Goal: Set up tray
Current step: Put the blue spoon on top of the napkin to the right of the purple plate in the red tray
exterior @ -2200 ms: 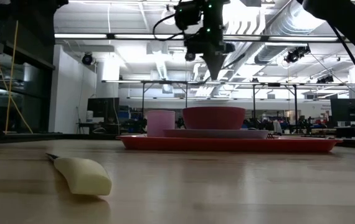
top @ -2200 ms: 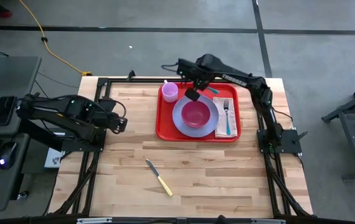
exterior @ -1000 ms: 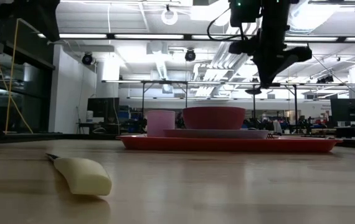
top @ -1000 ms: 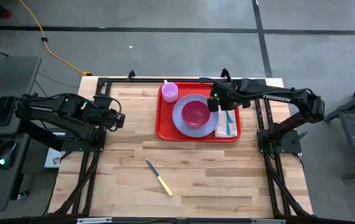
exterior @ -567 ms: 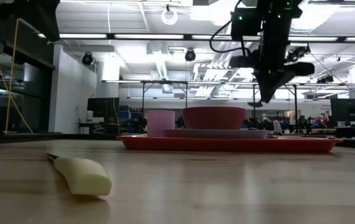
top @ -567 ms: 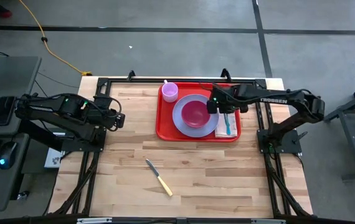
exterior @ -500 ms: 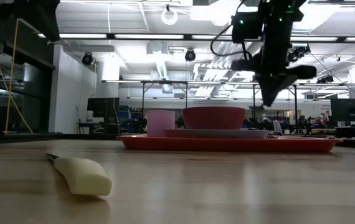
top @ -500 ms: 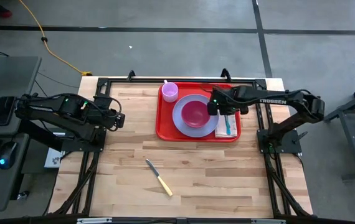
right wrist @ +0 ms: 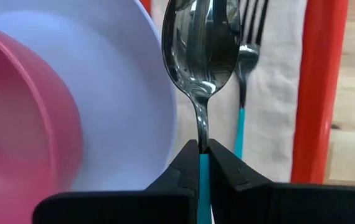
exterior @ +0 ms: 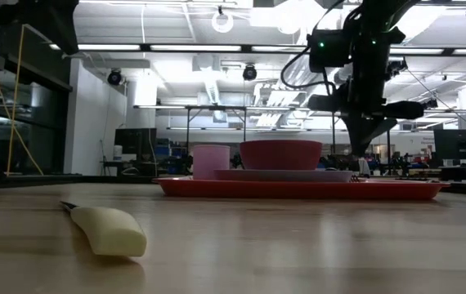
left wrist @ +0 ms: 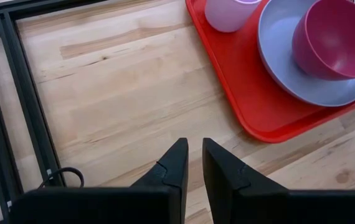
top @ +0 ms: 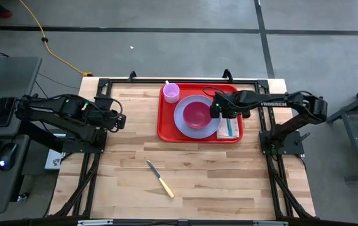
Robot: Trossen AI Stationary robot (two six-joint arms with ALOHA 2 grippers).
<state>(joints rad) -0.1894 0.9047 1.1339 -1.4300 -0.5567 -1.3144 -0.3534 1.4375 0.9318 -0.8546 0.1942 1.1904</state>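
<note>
The red tray (top: 166, 129) lies at the table's far middle. On it are a lavender plate (top: 182, 119) with a pink bowl (top: 196, 115), a pink cup (top: 171, 92), and a white napkin (right wrist: 277, 93) bearing a teal-handled fork (right wrist: 247, 59). My right gripper (right wrist: 203, 146) points steeply down over the plate's right rim and the napkin (top: 215, 112), shut on a spoon (right wrist: 201, 43). A yellow-handled knife (top: 161, 179) lies flat on the bare wood near the table's front. My left gripper (left wrist: 194, 152) hangs over the table's left part, its fingers a narrow gap apart, with nothing between them. My right gripper pinches the spoon's teal handle (right wrist: 203, 167) between its two fingers, close to where the metal neck begins. The fingers come from above, pointing steeply down, and lie across the spoon. The spoon's bowl (right wrist: 201, 43) sticks out sideways from the fingertips toward the tray's far side, between plate rim and fork. Whether it touches the napkin I cannot tell.
Bare wood spreads left of the tray and across the table's near half around the knife. A black frame (top: 103, 85) runs along the table's edges. A desk with a keyboard and mouse (top: 3, 164) stands beyond the left edge.
My right gripper has come down toward the tray with the spoon, moving from over the plate's far side to over the gap between plate and fork, and has turned a good way about its own axis. It has stayed shut on the spoon.
</note>
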